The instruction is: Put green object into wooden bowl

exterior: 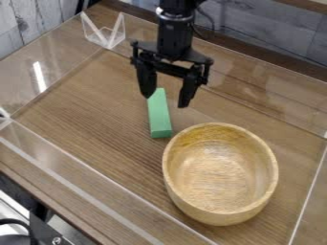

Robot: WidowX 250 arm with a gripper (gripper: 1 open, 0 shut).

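My pincer (169, 94) is wide open right over the far end of the green block (159, 114), so I can grab it for the wooden bowl (221, 172).

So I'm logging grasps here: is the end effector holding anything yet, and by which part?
Nothing is held. The end effector is open above the far end of the green block, which lies flat on the table.

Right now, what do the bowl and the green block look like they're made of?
The bowl looks like light tan wood with a matte finish: its grain lines show inside and on its thick rim. The green block is a plain, even bright green with no grain showing, so it may be painted wood or plastic; the picture leaves that open.
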